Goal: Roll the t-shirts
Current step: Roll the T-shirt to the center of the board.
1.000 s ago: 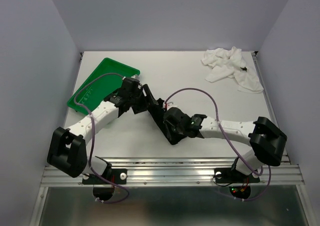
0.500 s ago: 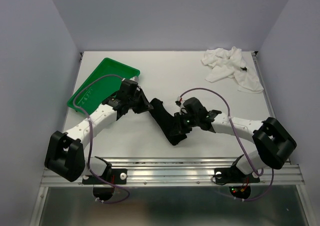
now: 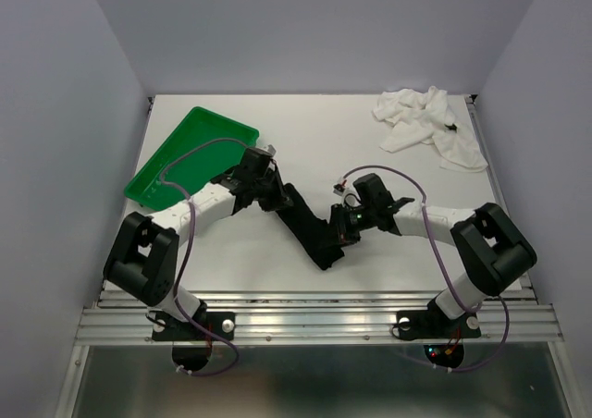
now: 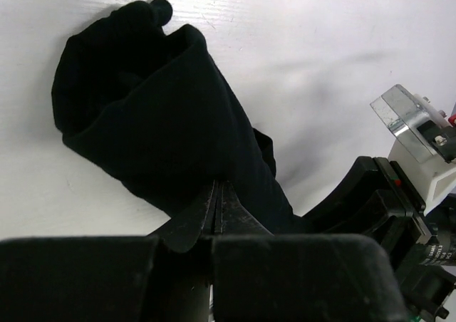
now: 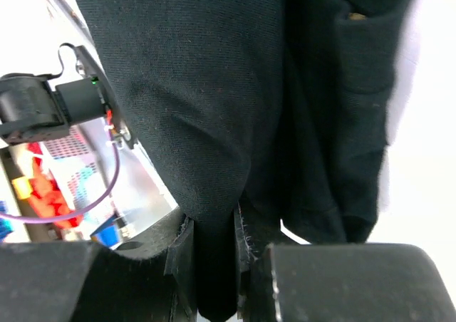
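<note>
Table (image 3: 314,131) mostly bare white. Green tray (image 3: 190,145) sits at the far left, angled, nothing in it that I can see. White t-shirt (image 3: 430,127) lies crumpled in the far right corner, well apart from both arms, not yet rolled or even spread. Black t-shirt (image 3: 310,224) is mid-table, folded into a long narrow band running diagonally from centre-left down toward the near edge. Both arms are on it, one at each side. Left gripper (image 3: 276,194) is at the band's far-left end. In its wrist view the jaws are drawn together with the tips right at the cloth's edge, black on black, so I read it as a thin pinch on the shirt rather than a bare close. Beyond the tips the shirt (image 4: 157,122) lies flat on the table, with a bunched lump at its far tip. Right gripper (image 3: 344,226) is at the right side of the band, nearer me. Its wrist view shows a thick fold of black cloth (image 5: 199,87) clamped squarely between the fingers. Step in hand, as I judge it: securing both sides of the black band before rolling. Next move calls for turning one end over itself and winding along the strip, keeping the cloth taut and the edges aligned. The white shirt comes after.
</note>
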Robot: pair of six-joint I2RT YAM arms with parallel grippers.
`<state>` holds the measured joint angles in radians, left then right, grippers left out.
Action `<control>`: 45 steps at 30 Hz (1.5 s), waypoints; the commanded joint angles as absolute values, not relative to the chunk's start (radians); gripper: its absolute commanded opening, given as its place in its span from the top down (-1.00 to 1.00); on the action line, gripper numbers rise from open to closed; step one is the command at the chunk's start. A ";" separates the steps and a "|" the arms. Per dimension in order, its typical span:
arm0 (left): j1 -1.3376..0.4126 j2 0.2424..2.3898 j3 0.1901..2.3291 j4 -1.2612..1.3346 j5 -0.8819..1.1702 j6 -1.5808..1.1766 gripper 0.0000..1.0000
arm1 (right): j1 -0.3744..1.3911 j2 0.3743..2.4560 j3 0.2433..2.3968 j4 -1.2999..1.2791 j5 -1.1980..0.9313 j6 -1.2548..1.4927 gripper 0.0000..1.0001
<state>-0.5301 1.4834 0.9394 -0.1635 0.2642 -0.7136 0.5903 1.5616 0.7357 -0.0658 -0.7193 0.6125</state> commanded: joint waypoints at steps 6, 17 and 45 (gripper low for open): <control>-0.545 1.594 1.034 -0.087 0.278 -0.661 1.00 | 0.505 1.623 0.756 -0.061 -0.842 0.606 0.95; -0.546 1.743 1.110 -0.067 0.295 -0.640 1.00 | 0.474 1.573 0.894 -0.409 -0.502 0.454 -0.50; -0.554 1.747 1.072 -0.094 0.296 -0.594 1.00 | 0.698 1.325 0.677 -0.210 -0.247 0.860 0.65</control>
